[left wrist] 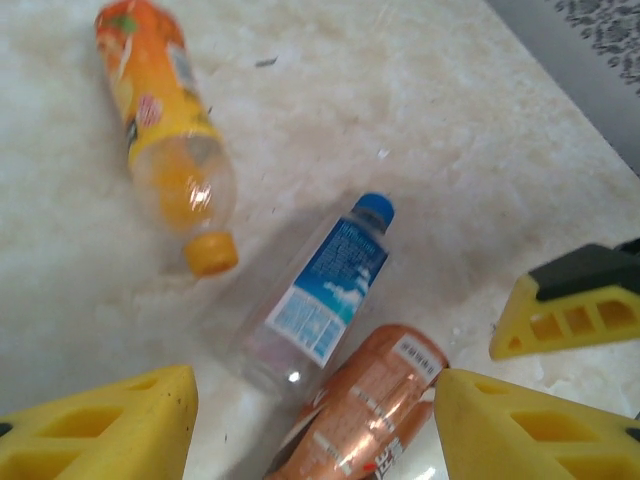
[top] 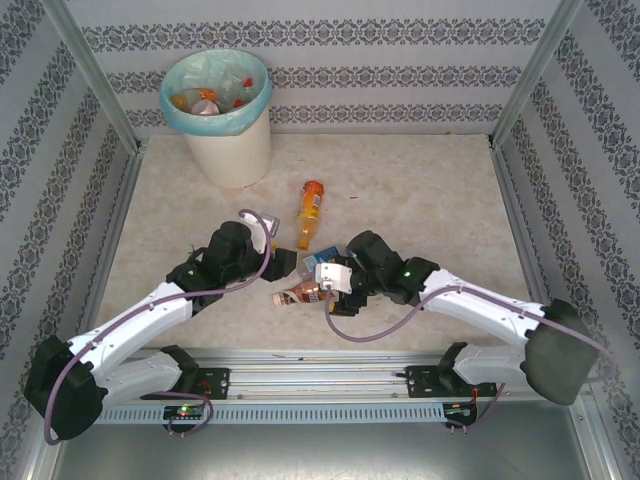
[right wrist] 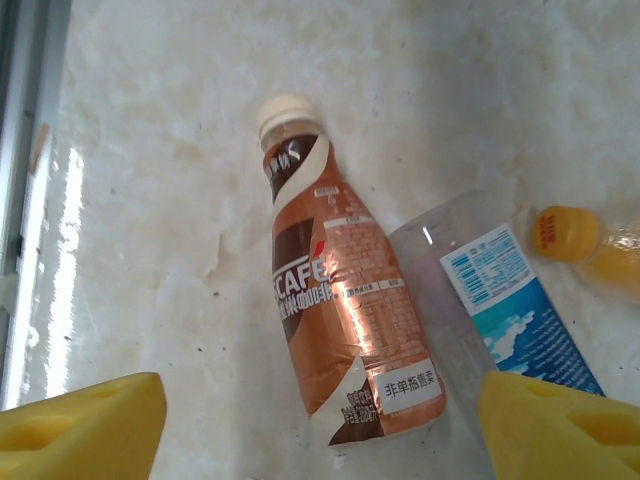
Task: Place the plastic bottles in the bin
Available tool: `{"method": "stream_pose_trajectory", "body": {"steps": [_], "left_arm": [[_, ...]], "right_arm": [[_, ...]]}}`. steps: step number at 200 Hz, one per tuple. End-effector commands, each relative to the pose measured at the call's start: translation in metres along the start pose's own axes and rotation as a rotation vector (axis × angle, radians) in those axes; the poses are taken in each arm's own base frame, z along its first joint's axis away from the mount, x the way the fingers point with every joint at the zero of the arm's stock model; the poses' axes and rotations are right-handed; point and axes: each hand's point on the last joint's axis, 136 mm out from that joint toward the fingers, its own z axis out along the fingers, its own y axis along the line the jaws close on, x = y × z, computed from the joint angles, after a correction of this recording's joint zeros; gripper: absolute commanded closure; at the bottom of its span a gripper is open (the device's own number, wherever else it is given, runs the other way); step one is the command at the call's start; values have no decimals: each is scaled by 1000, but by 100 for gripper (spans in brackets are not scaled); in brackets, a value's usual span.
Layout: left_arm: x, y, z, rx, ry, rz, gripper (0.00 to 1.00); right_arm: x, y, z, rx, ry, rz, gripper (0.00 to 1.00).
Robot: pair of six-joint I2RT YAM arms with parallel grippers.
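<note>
Left gripper (left wrist: 312, 385) stands open, its yellow fingers (left wrist: 120, 425) spread wide and holding nothing; between them, seen from the left wrist, lie the base of a blue-labelled bottle (left wrist: 330, 290) and the base of a brown bottle (left wrist: 365, 410), the brown one close to the finger on the right of that picture; right gripper (right wrist: 320, 400) is likewise open and empty, hanging over the brown bottle (right wrist: 340, 320), which lies on its side between the spread fingers with its cream cap pointing away and touches neither finger; the blue-labelled bottle (right wrist: 500, 290) lies just beside it, its base beside the brown one's middle; an orange bottle (top: 310, 212) lies on the table (top: 420, 200) a little farther out, its yellow cap near the blue-labelled one; from above, both grippers meet near the middle of the table over these bottles; the bin (top: 235, 155) stands upright at the far left corner, well apart from them, with several bottles (top: 205, 100) already inside its turquoise liner.
</note>
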Motion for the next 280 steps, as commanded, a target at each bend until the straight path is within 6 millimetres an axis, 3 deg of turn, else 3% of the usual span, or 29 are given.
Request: {"method": "stream_pose_trajectory", "body": {"steps": [1, 28, 65, 104, 135, 201, 245, 280], "left_arm": [[-9, 2, -5, 1, -84, -118, 35], [9, 18, -3, -60, -72, -168, 34], [16, 35, -8, -142, -80, -175, 33], [10, 26, -10, -96, -107, -148, 31], [8, 32, -12, -130, -121, -142, 31], [4, 60, -33, -274, -222, -198, 30], [21, 85, -40, -400, -217, -240, 30], [20, 91, -45, -437, -237, -238, 30]], "right_arm": [[3, -3, 13, 11, 34, -48, 12], [14, -5, 29, -6, 89, -62, 11], [24, -6, 50, -20, 153, -64, 11], [34, 0, 66, -38, 215, -87, 10], [38, 5, 73, -58, 235, -91, 11], [23, 12, 79, -51, 261, -80, 9], [10, 10, 78, 42, 301, 50, 5], [19, 6, 89, 91, 348, 146, 6]]}}
